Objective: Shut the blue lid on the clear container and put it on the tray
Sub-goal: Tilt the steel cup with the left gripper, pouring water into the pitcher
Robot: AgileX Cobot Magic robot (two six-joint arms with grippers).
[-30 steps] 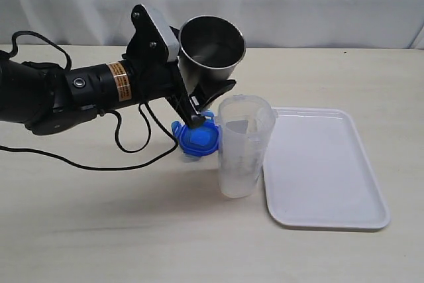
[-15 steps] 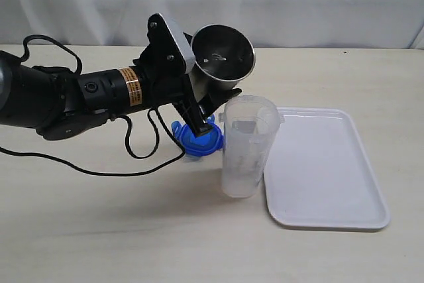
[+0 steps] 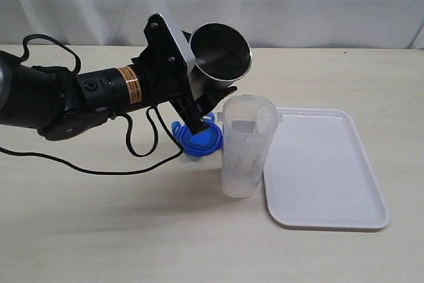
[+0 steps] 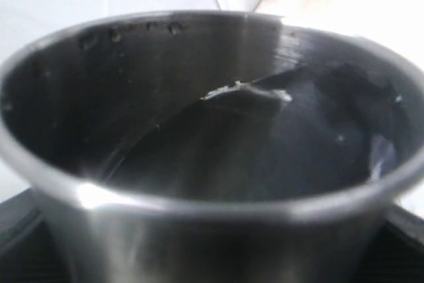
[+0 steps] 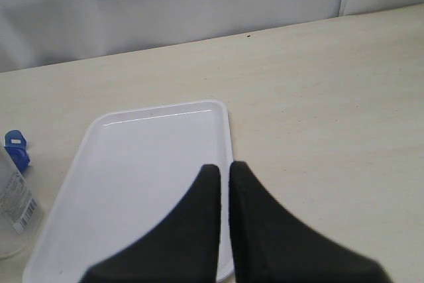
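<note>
The clear container (image 3: 246,147) stands upright and lidless on the table, just left of the white tray (image 3: 324,170). The blue lid (image 3: 199,138) lies flat on the table behind and left of the container, partly hidden by my left gripper (image 3: 211,101). That gripper is shut on a steel cup (image 3: 220,54), which is tilted with its mouth above and behind the container's rim. The cup (image 4: 212,150) fills the left wrist view. My right gripper (image 5: 224,169) is shut and empty, held in front of the tray (image 5: 132,164).
A black cable (image 3: 139,154) from the left arm loops across the table left of the lid. In the right wrist view the container (image 5: 13,203) and a corner of the lid (image 5: 16,147) show at the frame's edge. A white curtain hangs behind the table.
The left arm has turned the steel cup slightly, close to the clear container's rim. The container, lid and tray have not moved.
</note>
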